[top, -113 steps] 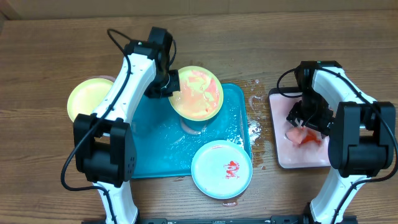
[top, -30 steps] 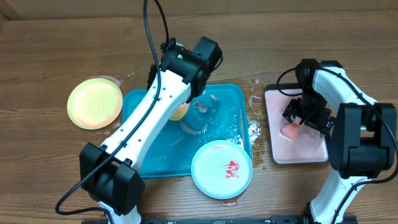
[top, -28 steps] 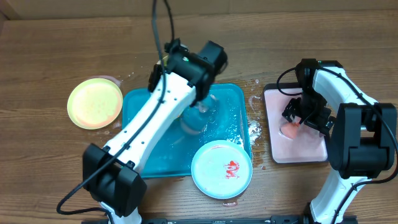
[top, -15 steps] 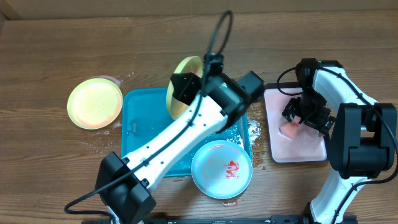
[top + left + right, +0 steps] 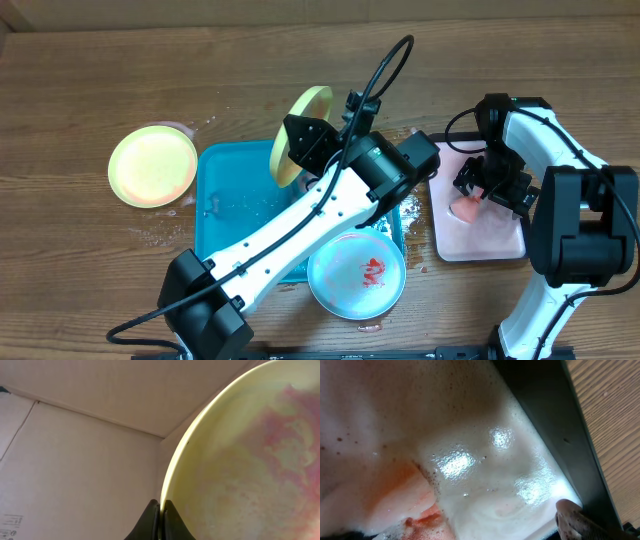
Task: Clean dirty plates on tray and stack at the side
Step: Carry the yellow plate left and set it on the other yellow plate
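Observation:
My left gripper (image 5: 297, 142) is shut on the rim of a yellow-green plate (image 5: 314, 106). It holds the plate on edge above the middle of the far edge of the teal tray (image 5: 235, 195). In the left wrist view the fingertips (image 5: 161, 508) pinch the rim, and the plate (image 5: 250, 460) shows pink-red smears. A pale blue plate (image 5: 362, 278) with a red smear overhangs the tray's near right corner, partly under my left arm. Another yellow-green plate (image 5: 153, 166) lies on the table left of the tray. My right gripper (image 5: 486, 188) hangs open over the pink tray.
The black-rimmed pink tray (image 5: 490, 232) at the right holds foamy water and an orange-red sponge (image 5: 465, 210), which also shows in the right wrist view (image 5: 417, 505) beside one foam-speckled fingertip (image 5: 570, 519). Water spots (image 5: 410, 160) wet the wood between the trays. My left arm crosses the teal tray diagonally.
My left arm rose over the teal tray, carrying the yellow-green plate and turning it on edge. The right arm stayed still over the pink tray.

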You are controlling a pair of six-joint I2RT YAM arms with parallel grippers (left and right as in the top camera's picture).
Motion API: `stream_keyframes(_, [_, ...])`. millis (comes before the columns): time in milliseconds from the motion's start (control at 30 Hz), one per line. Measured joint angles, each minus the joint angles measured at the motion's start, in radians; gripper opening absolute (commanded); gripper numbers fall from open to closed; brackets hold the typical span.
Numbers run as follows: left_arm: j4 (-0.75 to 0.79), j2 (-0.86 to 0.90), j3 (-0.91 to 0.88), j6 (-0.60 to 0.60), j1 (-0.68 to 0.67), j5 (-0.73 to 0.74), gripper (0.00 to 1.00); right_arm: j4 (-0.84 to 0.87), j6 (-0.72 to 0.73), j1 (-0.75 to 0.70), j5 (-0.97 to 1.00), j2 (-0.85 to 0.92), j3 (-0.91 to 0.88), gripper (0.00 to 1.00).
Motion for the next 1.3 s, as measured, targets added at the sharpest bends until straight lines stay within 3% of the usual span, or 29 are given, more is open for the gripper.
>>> stream_keyframes(867, [0.014, 0.000, 0.000, -0.019, -0.006, -0.003, 0.04, 0.000, 0.000, 0.000, 0.000, 0.000, 0.000, 1.00])
stream_keyframes(1033, [0.100, 0.000, 0.000, -0.038, 0.021, 0.192, 0.05, 0.001, 0.000, 0.000, -0.001, 0.000, 0.000, 1.00])
stream_keyframes(1167, [0.149, 0.000, 0.000, -0.018, 0.116, 0.493, 0.04, 0.000, 0.000, 0.000, 0.000, 0.000, 0.000, 1.00])
stream_keyframes(1300, [-0.011, 0.000, 0.000, -0.153, 0.209, 0.493, 0.05, 0.000, 0.000, 0.000, 0.000, 0.000, 0.000, 1.00])
